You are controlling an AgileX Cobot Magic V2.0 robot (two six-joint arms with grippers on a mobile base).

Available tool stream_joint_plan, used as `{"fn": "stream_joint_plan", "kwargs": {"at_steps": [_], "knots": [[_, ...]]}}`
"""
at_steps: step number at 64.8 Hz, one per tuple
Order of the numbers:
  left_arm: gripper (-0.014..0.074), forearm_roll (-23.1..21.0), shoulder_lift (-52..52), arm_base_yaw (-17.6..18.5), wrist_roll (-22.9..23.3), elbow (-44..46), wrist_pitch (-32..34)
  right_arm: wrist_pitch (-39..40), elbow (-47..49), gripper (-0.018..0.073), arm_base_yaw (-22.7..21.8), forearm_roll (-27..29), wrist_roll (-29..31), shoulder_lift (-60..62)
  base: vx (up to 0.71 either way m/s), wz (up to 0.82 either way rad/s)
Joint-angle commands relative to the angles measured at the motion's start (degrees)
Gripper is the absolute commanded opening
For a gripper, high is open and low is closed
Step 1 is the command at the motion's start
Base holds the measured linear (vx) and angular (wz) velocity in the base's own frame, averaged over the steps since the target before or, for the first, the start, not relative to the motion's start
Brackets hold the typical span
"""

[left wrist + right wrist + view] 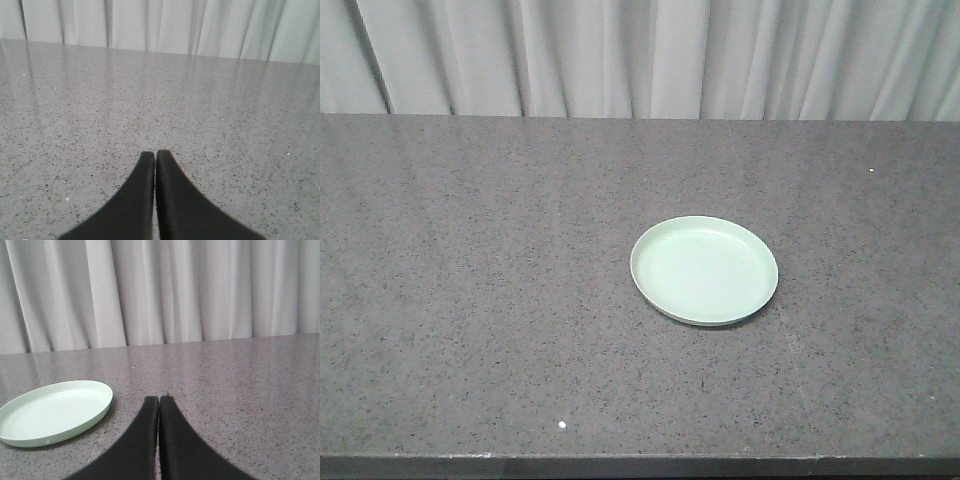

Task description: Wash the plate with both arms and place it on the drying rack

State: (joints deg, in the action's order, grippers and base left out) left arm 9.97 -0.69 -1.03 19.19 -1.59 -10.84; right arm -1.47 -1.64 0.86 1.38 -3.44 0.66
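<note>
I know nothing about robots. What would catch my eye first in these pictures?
The pale mint-green plate catches the eye first, lying flat on the dark speckled counter, right of its middle. In the wrist views, the black left gripper and right gripper are shut, with the plate ahead-left of the right one.

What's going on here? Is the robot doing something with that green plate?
Nothing is being handled yet. The green plate lies flat on the grey speckled counter, and nothing touches it. The left gripper and the right gripper both have their fingers pressed together, holding nothing. The right gripper is near the plate but apart from it. The left wrist view shows only counter and the curtain. The washing has not begun.
</note>
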Motion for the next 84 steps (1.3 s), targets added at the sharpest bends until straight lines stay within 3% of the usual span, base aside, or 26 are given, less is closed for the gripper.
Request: {"fn": "stream_joint_plan", "kwargs": {"at_steps": [1, 72, 77, 84], "knots": [[-0.0006, 0.0, -0.8, 0.4, 0.1, -1.0, 4.1, 4.4, -0.1, -0.0006, -0.5, -0.5, 0.3, 0.6, 0.0, 0.0], [-0.0006, 0.0, -0.8, 0.4, 0.1, -1.0, 4.1, 5.5, 0.0, -0.0006, -0.5, -0.1, 0.2, 0.6, 0.0, 0.0], [-0.0006, 0.0, -0.8, 0.4, 0.1, -1.0, 4.1, 6.7, 0.0, -0.0006, -0.5, 2.1, -2.2, 0.6, 0.0, 0.0], [-0.0006, 0.0, -0.8, 0.4, 0.1, -1.0, 4.1, 11.0, 0.4, -0.0006, -0.5, 10.7, -9.6, 0.6, 0.0, 0.0]]}}
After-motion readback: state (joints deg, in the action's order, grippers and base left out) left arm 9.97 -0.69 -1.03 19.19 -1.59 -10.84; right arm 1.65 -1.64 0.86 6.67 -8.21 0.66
